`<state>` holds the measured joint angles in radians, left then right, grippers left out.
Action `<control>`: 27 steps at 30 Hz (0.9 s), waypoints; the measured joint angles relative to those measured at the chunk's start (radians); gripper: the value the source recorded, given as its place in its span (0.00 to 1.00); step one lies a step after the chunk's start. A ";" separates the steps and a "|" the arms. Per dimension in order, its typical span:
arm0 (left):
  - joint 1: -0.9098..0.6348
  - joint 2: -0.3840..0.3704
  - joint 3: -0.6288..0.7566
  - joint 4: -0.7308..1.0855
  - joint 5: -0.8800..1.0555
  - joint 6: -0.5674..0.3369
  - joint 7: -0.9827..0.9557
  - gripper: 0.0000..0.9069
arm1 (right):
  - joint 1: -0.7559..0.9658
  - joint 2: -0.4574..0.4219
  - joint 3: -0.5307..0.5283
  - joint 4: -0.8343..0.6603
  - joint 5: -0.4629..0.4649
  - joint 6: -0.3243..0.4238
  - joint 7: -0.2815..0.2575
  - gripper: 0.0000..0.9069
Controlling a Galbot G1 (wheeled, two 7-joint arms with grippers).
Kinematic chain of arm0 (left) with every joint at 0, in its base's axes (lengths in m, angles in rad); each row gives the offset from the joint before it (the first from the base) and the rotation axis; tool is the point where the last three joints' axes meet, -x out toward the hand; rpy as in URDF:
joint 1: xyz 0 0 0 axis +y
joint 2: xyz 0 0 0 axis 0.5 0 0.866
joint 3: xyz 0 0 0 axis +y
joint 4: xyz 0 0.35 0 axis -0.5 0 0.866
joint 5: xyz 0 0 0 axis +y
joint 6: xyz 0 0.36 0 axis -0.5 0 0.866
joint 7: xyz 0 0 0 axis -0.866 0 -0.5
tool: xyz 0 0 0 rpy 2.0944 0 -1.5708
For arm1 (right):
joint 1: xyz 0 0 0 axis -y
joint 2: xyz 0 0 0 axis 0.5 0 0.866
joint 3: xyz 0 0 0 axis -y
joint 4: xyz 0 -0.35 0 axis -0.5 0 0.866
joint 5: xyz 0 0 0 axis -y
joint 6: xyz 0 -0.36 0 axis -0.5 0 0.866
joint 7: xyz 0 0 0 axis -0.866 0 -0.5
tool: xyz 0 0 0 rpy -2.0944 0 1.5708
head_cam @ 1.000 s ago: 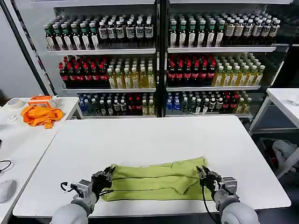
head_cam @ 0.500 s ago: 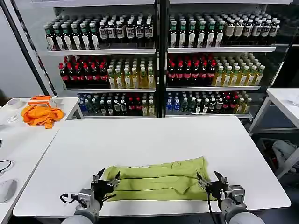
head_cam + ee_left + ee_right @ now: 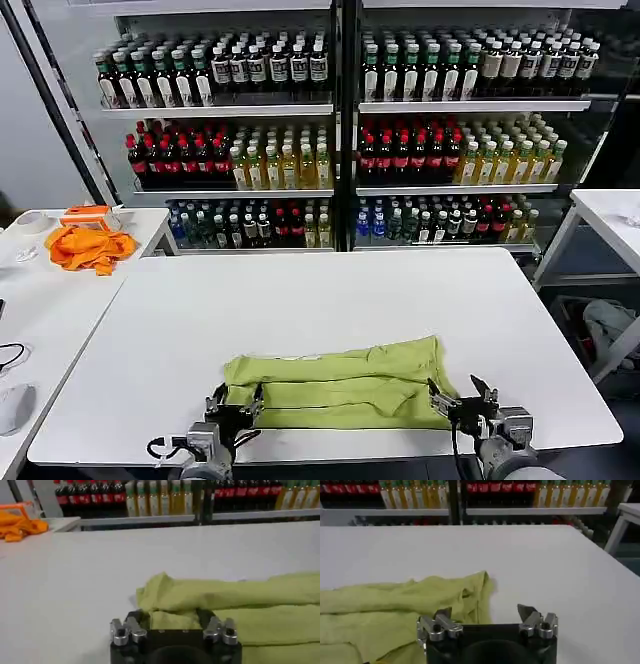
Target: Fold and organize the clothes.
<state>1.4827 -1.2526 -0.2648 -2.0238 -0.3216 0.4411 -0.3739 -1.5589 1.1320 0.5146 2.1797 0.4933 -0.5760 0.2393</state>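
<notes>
The clothes are one lime-green T-shirt (image 3: 335, 385), folded into a long band lying flat across the near part of the white table (image 3: 320, 300). My left gripper (image 3: 237, 405) is open at the band's left end, close to the table's front edge. In the left wrist view the T-shirt (image 3: 240, 605) reaches in between the spread fingers of that gripper (image 3: 172, 617), which are not closed on it. My right gripper (image 3: 462, 398) is open at the band's right end. In the right wrist view one fingertip (image 3: 442, 614) is over the T-shirt's (image 3: 395, 605) edge and the other is over bare table.
An orange cloth (image 3: 88, 246) lies on a second table at the left, with a white mouse (image 3: 14, 406) near its front. Shelves of bottles (image 3: 340, 130) stand behind the table. Another white table (image 3: 610, 215) is at the right.
Both grippers, shut on the shirt's ends a second ago, have opened, let go and drawn back toward the table's front edge. The shirt now lies flat.
</notes>
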 measured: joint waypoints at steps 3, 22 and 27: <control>0.005 -0.010 0.000 0.003 -0.001 -0.010 -0.002 0.02 | 0.000 0.007 0.000 0.000 -0.005 0.002 0.002 1.00; 0.007 -0.024 -0.034 0.002 -0.090 -0.046 0.001 0.21 | -0.007 0.022 0.002 -0.002 -0.017 0.006 0.007 1.00; 0.023 -0.017 -0.047 -0.014 -0.119 -0.045 0.015 1.00 | -0.006 0.026 -0.001 -0.008 -0.020 0.008 0.006 1.00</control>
<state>1.5056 -1.2692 -0.3118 -2.0375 -0.4410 0.3963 -0.3590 -1.5652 1.1584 0.5138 2.1720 0.4737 -0.5684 0.2457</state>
